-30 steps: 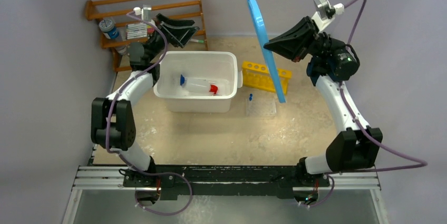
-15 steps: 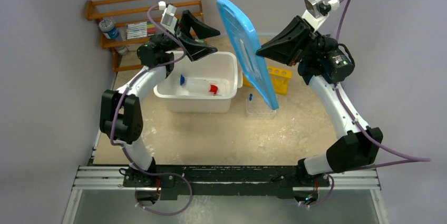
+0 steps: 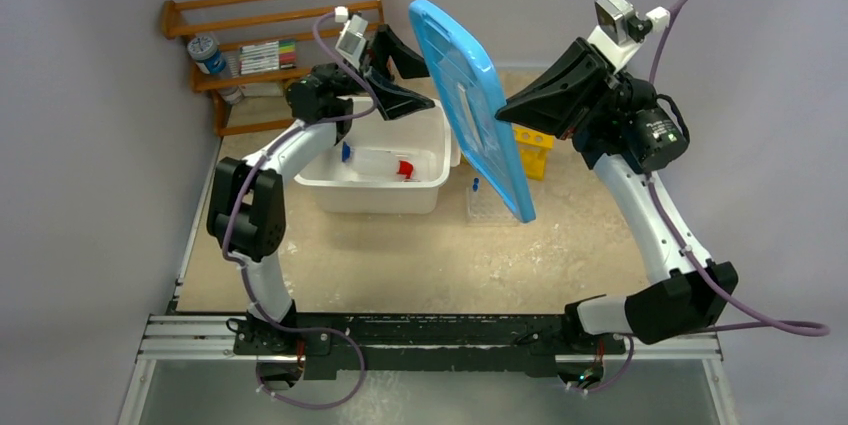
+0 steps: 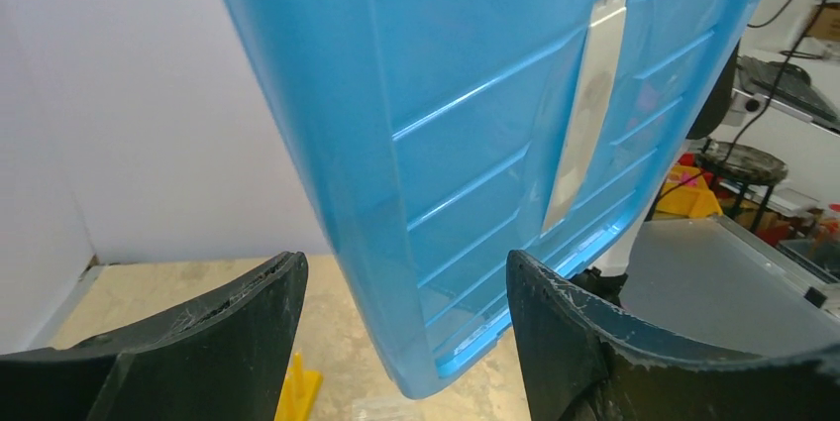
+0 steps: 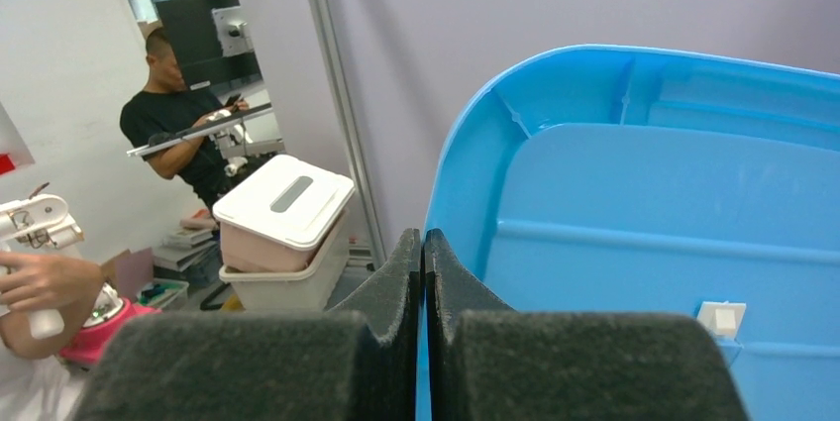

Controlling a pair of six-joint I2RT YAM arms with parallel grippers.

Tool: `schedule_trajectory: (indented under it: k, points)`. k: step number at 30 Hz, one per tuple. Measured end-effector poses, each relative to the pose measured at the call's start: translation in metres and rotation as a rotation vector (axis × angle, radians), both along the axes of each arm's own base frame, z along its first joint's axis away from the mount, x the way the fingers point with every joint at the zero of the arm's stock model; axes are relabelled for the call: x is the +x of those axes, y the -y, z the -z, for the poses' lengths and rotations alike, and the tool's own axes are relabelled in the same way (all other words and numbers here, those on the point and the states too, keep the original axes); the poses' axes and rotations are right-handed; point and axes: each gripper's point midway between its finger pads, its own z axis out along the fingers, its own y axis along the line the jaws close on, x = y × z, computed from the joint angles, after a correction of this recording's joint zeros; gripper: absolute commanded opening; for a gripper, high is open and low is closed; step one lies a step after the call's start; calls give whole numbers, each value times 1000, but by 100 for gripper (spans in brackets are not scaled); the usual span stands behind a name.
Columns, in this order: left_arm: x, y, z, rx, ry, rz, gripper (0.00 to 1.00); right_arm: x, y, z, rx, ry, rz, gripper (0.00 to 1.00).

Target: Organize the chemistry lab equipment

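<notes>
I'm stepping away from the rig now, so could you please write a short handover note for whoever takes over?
Right gripper: shut on the blue lid's edge, holding it tilted in the air beside the white bin.
Left gripper: open, empty, raised over the bin near the lid.
Done: squeeze bottle lies in the bin.
On the table: clear packet right of the bin, yellow rack behind the lid.
To do: grip the lid with the left gripper too, then probably fit it on the bin.

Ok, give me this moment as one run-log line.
right gripper: shut on blue lid, lid aloft, tilted | left gripper: open, facing lid | squeeze bottle: in white bin
</notes>
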Motion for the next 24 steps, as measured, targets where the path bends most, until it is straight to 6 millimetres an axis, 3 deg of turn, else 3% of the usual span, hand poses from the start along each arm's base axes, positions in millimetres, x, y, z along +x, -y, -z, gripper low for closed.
schedule_trajectory:
  k: [6, 11, 15, 17, 19, 21, 24]
  points:
    - [-24, 10, -8, -11, 58, 30, 67, -6, 1, -5, 19, 7, -7, 0]
    - [-32, 3, -14, -19, 94, 9, 43, -13, 3, -10, 45, 22, -13, 0]
    - [-36, 1, -11, -16, 88, 5, 39, -17, 5, -13, 63, 46, -7, 0]
    - [-40, -1, -8, -12, 80, 4, 33, -16, 5, -14, 73, 48, -4, 0]
    - [-46, -5, -7, -8, 80, -1, 21, -12, 5, -16, 88, 39, -3, 0]
    - [-50, -8, -9, -9, 77, -6, 1, -4, 4, -15, 99, 22, -2, 0]
    - [-49, -15, -15, -24, 49, -31, 0, 2, 4, -16, 114, 0, -3, 0]
